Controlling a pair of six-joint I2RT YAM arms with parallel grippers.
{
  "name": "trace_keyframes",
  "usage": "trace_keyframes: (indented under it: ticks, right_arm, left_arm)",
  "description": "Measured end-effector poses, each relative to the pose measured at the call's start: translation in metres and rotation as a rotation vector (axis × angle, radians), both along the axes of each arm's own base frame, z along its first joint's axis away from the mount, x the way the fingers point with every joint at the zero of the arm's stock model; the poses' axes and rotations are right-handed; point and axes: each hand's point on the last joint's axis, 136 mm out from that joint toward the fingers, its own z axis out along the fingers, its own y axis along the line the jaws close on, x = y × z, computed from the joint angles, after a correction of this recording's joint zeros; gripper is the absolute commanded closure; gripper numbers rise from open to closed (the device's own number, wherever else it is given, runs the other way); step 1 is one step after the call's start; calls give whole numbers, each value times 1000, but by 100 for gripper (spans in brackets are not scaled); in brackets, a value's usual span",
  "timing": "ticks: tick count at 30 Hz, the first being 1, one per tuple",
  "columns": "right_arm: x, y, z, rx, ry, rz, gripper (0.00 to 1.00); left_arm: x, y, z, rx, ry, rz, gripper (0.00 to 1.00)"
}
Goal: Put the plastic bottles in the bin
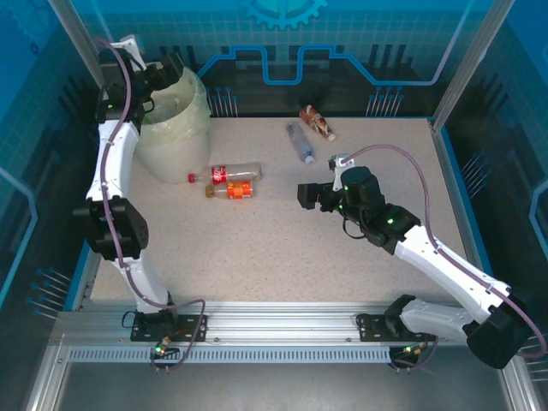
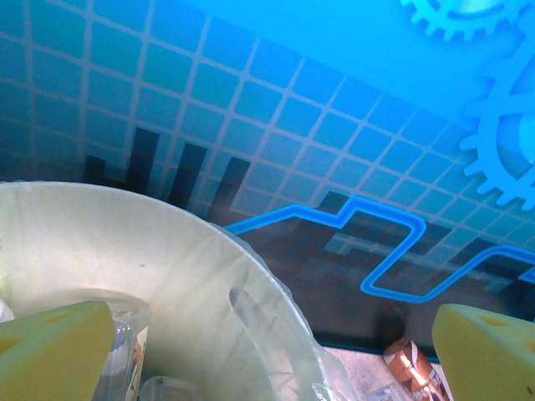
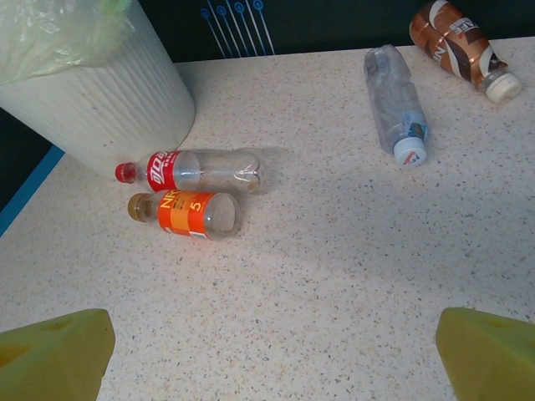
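Above the bin [image 1: 175,128], left hand [image 2: 276,355] wide apart and empty; right hand [image 3: 276,359] likewise over table [image 3: 334,267].

Beyond the yellow fingers [image 3: 58,355], on a speckled beige surface [image 3: 334,276]: red-labelled bottle [image 3: 196,170], orange-labelled bottle [image 3: 185,213], brown-labelled bottle [image 3: 456,42], ribbed cream bin [image 3: 100,109].

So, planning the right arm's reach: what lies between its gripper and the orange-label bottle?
Only bare table separates right gripper and orange-label bottle, per the right wrist view.
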Motion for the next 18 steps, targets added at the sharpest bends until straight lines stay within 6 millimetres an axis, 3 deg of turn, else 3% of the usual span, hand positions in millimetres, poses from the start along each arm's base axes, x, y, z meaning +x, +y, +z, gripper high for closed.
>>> trace_keyframes:
  ticks: [10,14,18]
  right_arm:
    - [3,-5,0,19,8,-31,0]
    - [5,-8,0,29,15,-43,0]
    - [4,-7,-4,34,25,-40,0]
  left_arm:
    - [-15,0,-20,-116,118,88,1]
    - [-34,-22,-18,-135,131,98,1]
    - [-68,-59,-23,-142,141,99,1]
